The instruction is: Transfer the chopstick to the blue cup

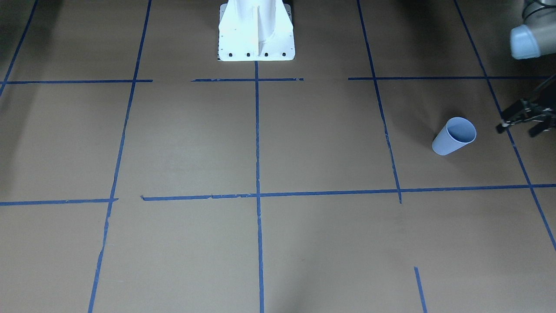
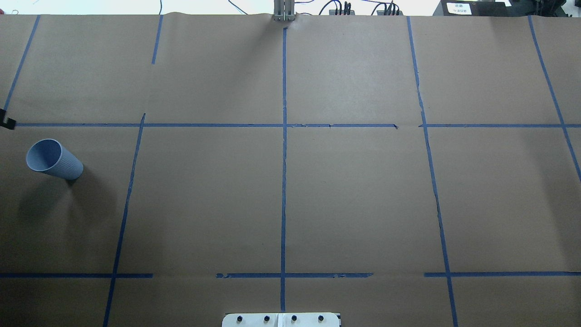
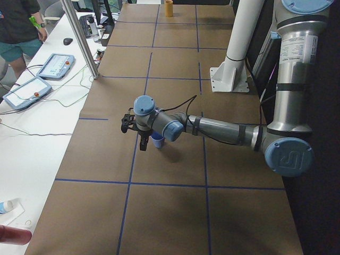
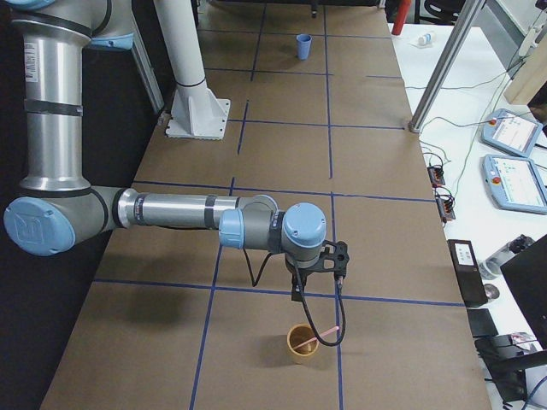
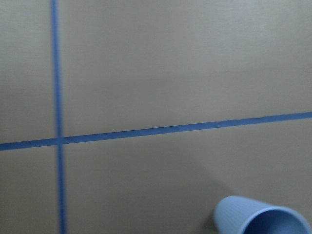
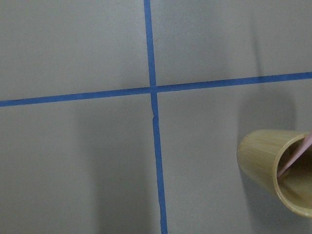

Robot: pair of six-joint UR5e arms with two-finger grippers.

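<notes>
Low in the exterior right view, the chopstick (image 4: 328,333) leans in a tan cup (image 4: 301,343), its pink end poking over the rim toward frame right. The right gripper (image 4: 316,282) hangs just above it, slightly up-frame. Its fingers are spread. The blue cup (image 1: 454,136) stands upright at the right of the front view. The left gripper (image 1: 517,130) is beside it at the frame edge, fingers apparently spread, holding nothing.

Step in hand, prob.: the left arm goes to grasp the blue cup. For the stick, best to centre over the poking end, pinch across its thin width, then draw it out along its lean so the tan cup doesn't tip. The cups sit well apart, so a firm pinch matters for the long carry.

Count: 1 chopstick, 1 blue cup, 1 tan cup, 2 grippers.
</notes>
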